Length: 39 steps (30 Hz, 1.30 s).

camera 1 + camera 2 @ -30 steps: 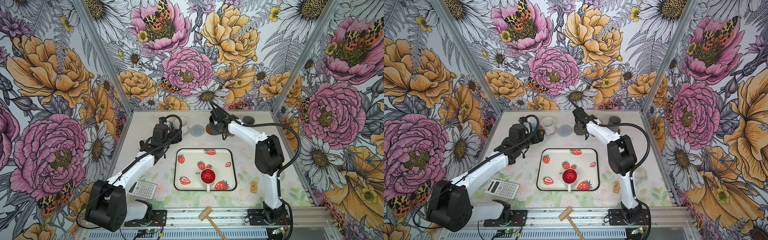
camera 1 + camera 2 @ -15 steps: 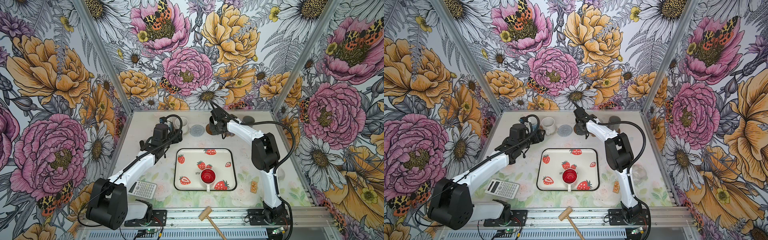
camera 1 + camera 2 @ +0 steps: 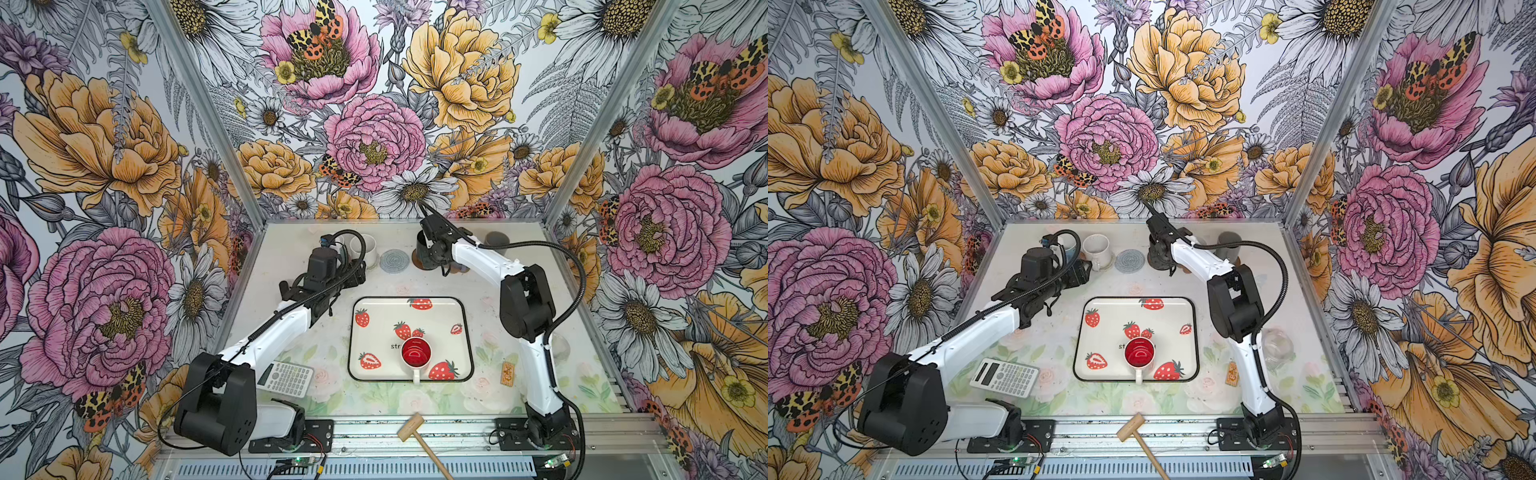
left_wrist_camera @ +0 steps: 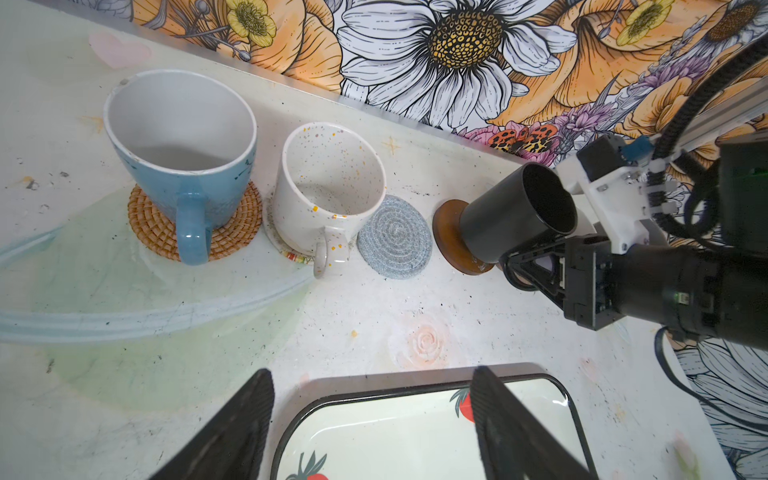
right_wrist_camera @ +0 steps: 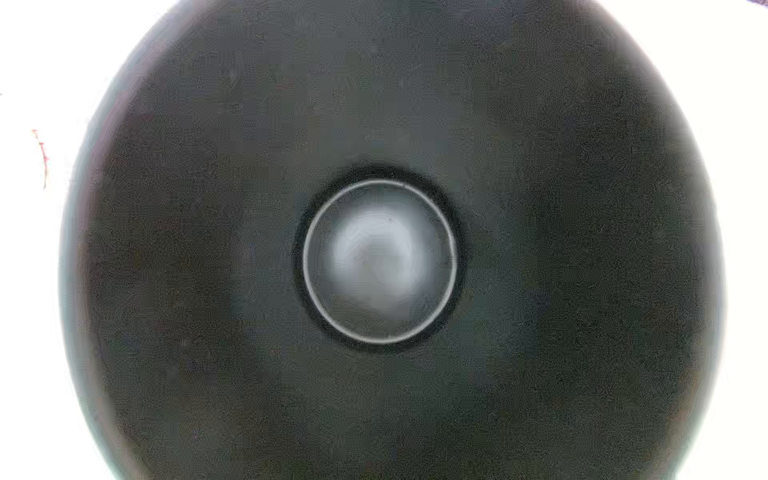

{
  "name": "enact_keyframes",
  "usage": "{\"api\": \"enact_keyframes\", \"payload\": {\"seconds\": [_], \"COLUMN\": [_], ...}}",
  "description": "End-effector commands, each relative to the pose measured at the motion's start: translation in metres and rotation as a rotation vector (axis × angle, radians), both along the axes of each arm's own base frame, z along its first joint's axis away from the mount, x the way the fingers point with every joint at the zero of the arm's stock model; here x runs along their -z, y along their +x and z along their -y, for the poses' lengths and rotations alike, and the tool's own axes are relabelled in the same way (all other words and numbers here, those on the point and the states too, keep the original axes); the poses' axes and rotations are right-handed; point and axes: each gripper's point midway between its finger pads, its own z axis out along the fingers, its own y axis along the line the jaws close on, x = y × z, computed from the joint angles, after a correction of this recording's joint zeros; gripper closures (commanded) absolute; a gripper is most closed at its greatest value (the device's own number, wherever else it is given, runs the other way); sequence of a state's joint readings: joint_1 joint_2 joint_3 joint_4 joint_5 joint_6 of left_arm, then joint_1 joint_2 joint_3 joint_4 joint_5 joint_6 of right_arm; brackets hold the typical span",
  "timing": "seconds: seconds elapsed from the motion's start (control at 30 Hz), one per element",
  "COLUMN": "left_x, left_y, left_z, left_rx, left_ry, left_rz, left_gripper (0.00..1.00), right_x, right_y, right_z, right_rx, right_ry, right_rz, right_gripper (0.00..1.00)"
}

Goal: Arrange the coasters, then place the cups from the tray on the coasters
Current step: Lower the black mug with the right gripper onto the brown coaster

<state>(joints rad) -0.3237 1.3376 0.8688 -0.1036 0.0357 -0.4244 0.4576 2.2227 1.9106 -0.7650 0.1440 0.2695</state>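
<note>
The strawberry tray (image 3: 465, 316) holds one cup, white with a red inside (image 3: 415, 352). Along the back, in the left wrist view, a light blue cup (image 4: 183, 158) stands on a tan woven coaster (image 4: 153, 226). A white speckled cup (image 4: 328, 187) stands on a beige coaster (image 4: 286, 248), beside a bare grey-blue coaster (image 4: 395, 237). My right gripper (image 4: 525, 270) is shut at the handle side of the black cup (image 4: 515, 212), whose base meets a brown disc coaster (image 4: 449, 237). The cup's dark inside (image 5: 382, 262) fills the right wrist view. A grey cup (image 3: 496, 241) stands further right. My left gripper (image 4: 374, 415) is open and empty above the tray's corner.
A grey calculator (image 3: 286, 378) lies front left and a wooden mallet (image 3: 415, 430) on the front rail. A small orange tag (image 3: 508, 372) and a clear glass (image 3: 1277, 347) sit by the right arm's base. Flowered walls close in three sides.
The right arm's elbow has swung slightly left while its gripper stays at the black cup. The left arm has barely moved.
</note>
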Motion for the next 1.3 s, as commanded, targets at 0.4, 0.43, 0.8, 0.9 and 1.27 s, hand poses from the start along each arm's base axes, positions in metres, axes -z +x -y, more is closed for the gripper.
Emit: {"api": "enact_keyframes", "payload": {"seconds": [0.4,0.43,0.8,0.9,1.27], "left_x": [-0.004,-0.004,-0.004,-0.003,-0.004], "left_y": [0.005,0.005,0.005,0.005,0.005], "left_z": [0.002,0.002,0.002,0.003,0.001], "left_rx": [0.007,0.004,0.007,0.006,-0.003], "left_ry": [-0.032,-0.03,-0.031,-0.033,-0.033], "left_rz": [0.013,0.014,0.012,0.009,0.015], "left_gripper": [0.24,0.24,0.24,0.24,0.24], "right_x": [-0.015,-0.014,-0.007,-0.007,0.001], "right_y": [0.028,0.028,0.029,0.03,0.03], "right_z": [-0.004,-0.004,-0.003,-0.002,0.0], "right_rx": [0.014,0.014,0.014,0.017,0.019], "right_ry": [0.016,0.014,0.011,0.013,0.015], "right_rz": [0.101,0.099,0.089,0.089,0.073], "right_gripper": [1.0,1.0,1.0,1.0,1.0]}}
